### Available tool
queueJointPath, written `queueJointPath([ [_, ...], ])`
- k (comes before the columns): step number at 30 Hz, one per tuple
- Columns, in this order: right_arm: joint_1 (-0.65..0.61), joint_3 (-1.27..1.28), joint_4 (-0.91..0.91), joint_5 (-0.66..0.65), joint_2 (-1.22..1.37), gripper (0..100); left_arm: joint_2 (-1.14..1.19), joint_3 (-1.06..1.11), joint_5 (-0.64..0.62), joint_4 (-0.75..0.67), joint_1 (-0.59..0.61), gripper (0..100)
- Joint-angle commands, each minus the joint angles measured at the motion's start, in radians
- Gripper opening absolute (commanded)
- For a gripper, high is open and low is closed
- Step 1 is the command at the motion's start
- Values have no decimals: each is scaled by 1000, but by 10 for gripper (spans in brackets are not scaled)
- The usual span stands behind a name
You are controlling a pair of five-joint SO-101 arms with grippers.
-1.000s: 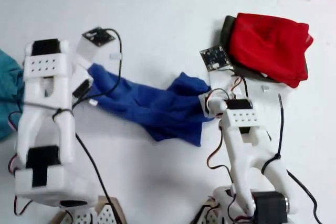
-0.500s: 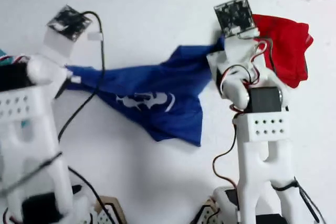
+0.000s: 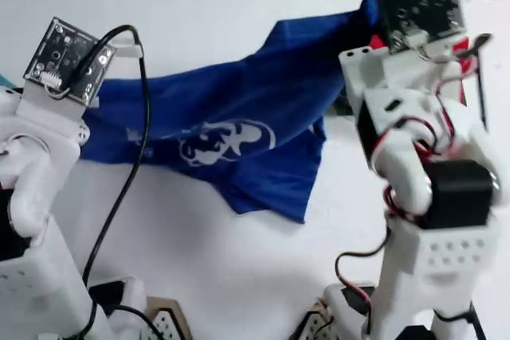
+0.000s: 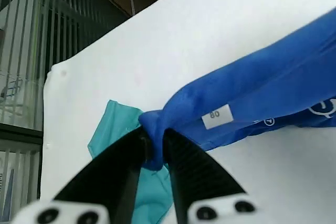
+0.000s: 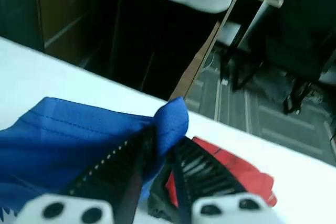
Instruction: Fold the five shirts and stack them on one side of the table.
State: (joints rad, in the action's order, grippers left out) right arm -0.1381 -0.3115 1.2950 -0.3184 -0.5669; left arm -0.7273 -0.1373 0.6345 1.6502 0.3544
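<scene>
A blue shirt (image 3: 231, 121) with a white print hangs stretched between both arms above the white table (image 3: 239, 260), its lower hem still resting on the tabletop. My left gripper (image 4: 155, 150) is shut on one bunched corner of the blue shirt (image 4: 252, 103), raised at the left. My right gripper (image 5: 160, 153) is shut on the opposite corner of the blue shirt (image 5: 63, 140), lifted high at the back right. A red folded shirt (image 5: 226, 174) lies on the table beneath the right arm. A teal shirt (image 4: 123, 145) lies at the table's left edge below the left gripper.
The left arm (image 3: 36, 197) and right arm (image 3: 422, 173) rise tall in the foreground. Cables (image 3: 119, 189) trail from the wrists. Dark furniture and a chair (image 5: 310, 40) stand beyond the table's far edge. A wire cage (image 4: 37, 51) stands off the table's end.
Both arms have lifted and pulled apart, raising the blue shirt off the table and spreading it out so its white print shows. The right arm now covers most of the red shirt.
</scene>
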Motion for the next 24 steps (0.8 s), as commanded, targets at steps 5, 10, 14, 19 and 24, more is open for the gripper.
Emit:
queueJointPath([
  [5, -5, -278, 104, -3, -36, 20, -101, -35, -48, -14, 8, 24],
  [10, 1, -448, 160, -5, -36, 20, -192, -35, -55, -37, 8, 24],
  [14, 1, -528, 194, -5, -36, 20, -250, -35, -54, -54, 8, 24],
  [19, 1, -603, 220, -5, -38, 20, -287, -35, -55, -78, 9, 24],
  [24, 2, -730, 263, -6, -38, 20, -305, -73, -104, -92, 9, 24],
])
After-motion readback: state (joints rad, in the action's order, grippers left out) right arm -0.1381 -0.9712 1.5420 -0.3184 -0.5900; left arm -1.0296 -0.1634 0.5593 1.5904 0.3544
